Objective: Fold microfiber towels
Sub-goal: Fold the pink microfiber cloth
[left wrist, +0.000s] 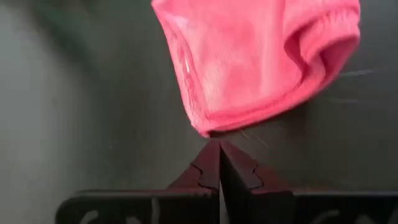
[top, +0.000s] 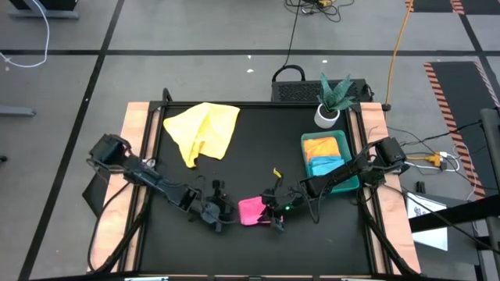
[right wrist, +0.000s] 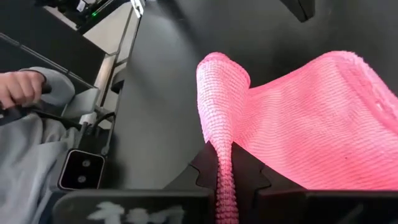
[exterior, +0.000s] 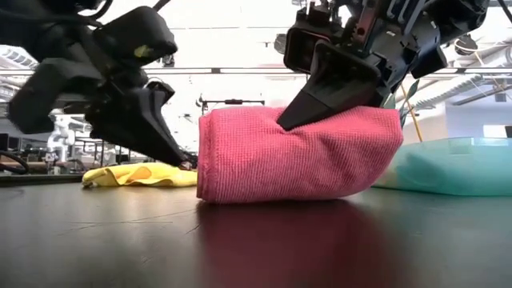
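1. Pink towel [top: 251, 210] lies folded on the black table [top: 258, 148], near the middle at about 6 o'clock from table centre.
2. Right gripper [top: 275, 212] sits at the towel's 3 o'clock side, fingers pinched tight on a fold of pink cloth.
3. Left gripper [top: 220, 216] sits at the towel's 9 o'clock side, fingers closed together and empty, tips just beside a towel corner.
4. Yellow towel [top: 205, 129] lies loose and crumpled at about 10 o'clock, well apart.
5. Green tray [top: 348, 184] at 3 o'clock holds a folded yellow towel [top: 323, 147] and a blue towel [top: 326, 165].
6. Potted plant [top: 331, 100] stands at 1 o'clock, beyond the tray.
7. A person's hand and grey sleeve [right wrist: 28, 134] show beyond the table edge.
8. No readable writing seen.
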Action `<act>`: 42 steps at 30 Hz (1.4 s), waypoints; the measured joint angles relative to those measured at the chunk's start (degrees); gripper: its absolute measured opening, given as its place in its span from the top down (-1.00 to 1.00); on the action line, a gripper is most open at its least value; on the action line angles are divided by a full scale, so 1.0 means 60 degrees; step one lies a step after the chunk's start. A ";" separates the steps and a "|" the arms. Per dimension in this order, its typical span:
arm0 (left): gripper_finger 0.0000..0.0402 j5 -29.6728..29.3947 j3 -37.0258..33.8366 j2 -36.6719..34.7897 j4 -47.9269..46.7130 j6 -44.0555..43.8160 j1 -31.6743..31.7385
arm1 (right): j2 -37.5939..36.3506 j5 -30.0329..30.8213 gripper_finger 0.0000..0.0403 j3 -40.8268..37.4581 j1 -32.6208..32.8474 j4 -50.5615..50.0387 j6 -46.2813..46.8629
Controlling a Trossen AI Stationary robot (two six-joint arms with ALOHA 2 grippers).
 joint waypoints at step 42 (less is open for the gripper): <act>0.95 -0.0331 -0.0458 0.0720 0.2104 -0.0034 0.0446 | 0.0688 0.0284 0.96 0.0483 -0.1184 -0.1096 -0.0612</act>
